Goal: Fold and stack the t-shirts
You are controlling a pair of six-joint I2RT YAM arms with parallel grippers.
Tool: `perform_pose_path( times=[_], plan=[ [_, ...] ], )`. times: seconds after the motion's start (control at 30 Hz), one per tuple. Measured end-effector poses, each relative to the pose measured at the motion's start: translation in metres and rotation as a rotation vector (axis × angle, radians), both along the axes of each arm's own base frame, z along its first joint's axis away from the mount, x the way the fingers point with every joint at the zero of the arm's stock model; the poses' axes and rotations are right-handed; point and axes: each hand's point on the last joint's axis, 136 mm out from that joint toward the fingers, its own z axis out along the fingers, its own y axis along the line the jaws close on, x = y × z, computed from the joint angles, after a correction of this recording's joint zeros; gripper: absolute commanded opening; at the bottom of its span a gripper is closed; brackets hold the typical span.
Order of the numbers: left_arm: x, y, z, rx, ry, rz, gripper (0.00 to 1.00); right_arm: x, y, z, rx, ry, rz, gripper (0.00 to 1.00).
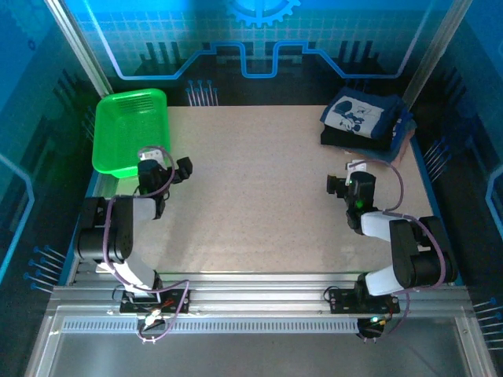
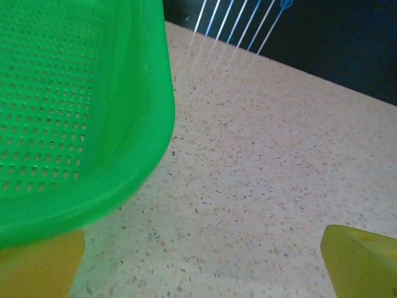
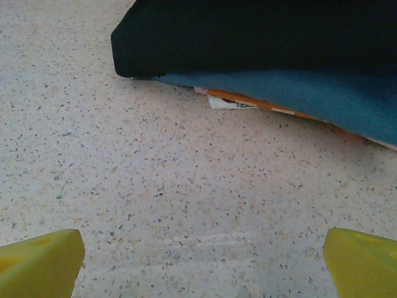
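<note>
A robotics lab cell: robot arms [image 1: 110, 228] bolted to aluminium rails [image 1: 251, 302] at the edge of a speckled table [image 1: 251, 196], boxed in by blue-lit panels [image 1: 330, 31] (a gear emblem [image 1: 263, 9] on the back one).

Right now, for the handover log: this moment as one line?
t-shirt stack: folded, far-right corner, navy print shirt on top | green mesh basket: far-left | left gripper: open, empty | right gripper: open, empty
</note>
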Motion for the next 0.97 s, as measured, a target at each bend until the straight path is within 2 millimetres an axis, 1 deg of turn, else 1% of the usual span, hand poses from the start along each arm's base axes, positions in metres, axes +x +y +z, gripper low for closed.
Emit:
perform_pose_path(
  times=[0.07,0.1,0.2,0.23,0.27,0.33,0.4,0.47,0.5,0.57,0.63,0.77,0.97],
  plan=[
    [-0.017,-0.001,0.017,0.008,-0.035,0.001,0.99,0.000,0.000,0.001,0.000,-0.003,0.000,1.00],
    [-0.023,-0.002,0.030,0.016,-0.055,-0.002,0.99,0.000,0.000,0.001,0.000,-0.003,0.000,1.00],
    [-0.032,-0.003,0.069,0.067,-0.155,-0.014,0.99,0.000,0.000,0.001,-0.003,-0.003,0.002,1.00],
    [-0.036,-0.003,0.073,0.079,-0.173,-0.016,0.99,0.000,0.000,0.001,-0.003,-0.003,0.002,1.00],
    [-0.039,-0.003,0.070,0.094,-0.179,-0.019,0.99,0.000,0.000,0.001,-0.003,-0.003,0.001,1.00],
    [-0.045,-0.002,0.048,0.108,-0.139,-0.021,0.99,0.001,0.000,0.001,-0.003,-0.003,0.001,1.00],
    [-0.048,-0.001,0.010,0.109,-0.044,-0.022,0.99,0.003,0.000,0.002,-0.003,-0.004,0.001,1.00],
    [-0.047,-0.003,-0.018,0.119,0.031,-0.039,0.99,0.007,0.000,0.005,-0.005,-0.005,-0.002,1.00],
    [-0.046,-0.006,-0.028,0.132,0.052,-0.053,0.99,0.008,0.000,0.007,-0.005,-0.009,-0.003,1.00],
    [-0.046,-0.016,-0.040,0.151,0.077,-0.083,0.99,0.010,-0.001,0.009,-0.006,-0.015,-0.005,1.00],
    [-0.045,-0.019,-0.041,0.157,0.070,-0.094,0.99,0.010,0.000,0.009,-0.006,-0.014,-0.005,1.00],
    [-0.041,-0.017,-0.030,0.168,0.025,-0.079,0.99,0.009,-0.001,0.007,-0.010,-0.007,-0.004,1.00],
    [-0.039,-0.015,-0.026,0.173,0.005,-0.072,0.99,0.009,0.000,0.007,-0.010,-0.005,-0.003,1.00]
  ],
)
